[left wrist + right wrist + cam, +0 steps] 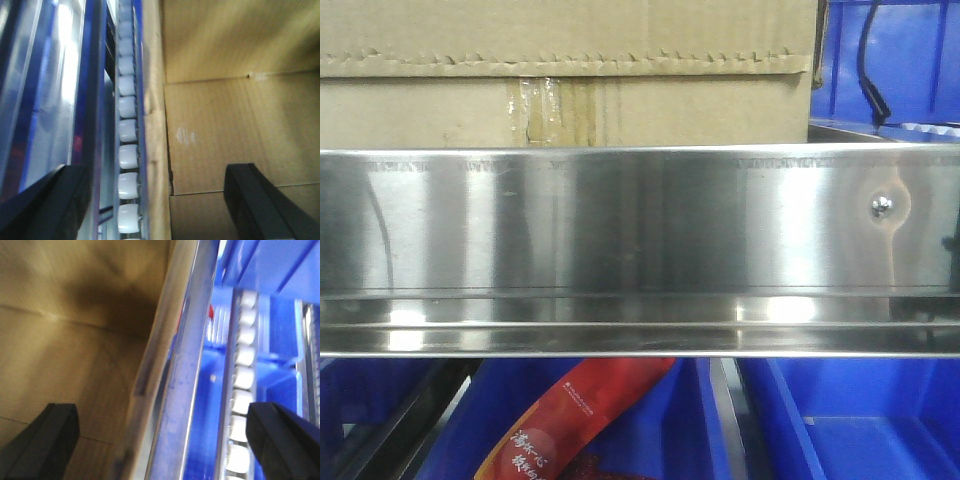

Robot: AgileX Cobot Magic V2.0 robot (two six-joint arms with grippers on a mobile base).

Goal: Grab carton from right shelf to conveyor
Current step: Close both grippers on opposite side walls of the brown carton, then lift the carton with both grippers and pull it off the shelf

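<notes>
The carton [560, 70] is a brown cardboard box with a serrated flap edge and a taped seam. It stands on the right shelf behind the shelf's shiny steel front rail [620, 230]. In the left wrist view my left gripper [155, 200] is open. One dark finger is over the carton's face [220, 130], the other beside a row of white rollers [127, 130]. My right gripper [165, 440] is open too, astride the carton's other edge, with one finger over the cardboard [75, 340] and one over the blue bin side. Neither gripper holds anything. The conveyor is out of view.
A blue bin [900, 60] stands right of the carton, with a black finger of my right gripper in front of it. Under the rail are more blue bins [860, 420], one holding a red packet [580, 420]. A white roller track [242, 380] runs beside the carton's right edge.
</notes>
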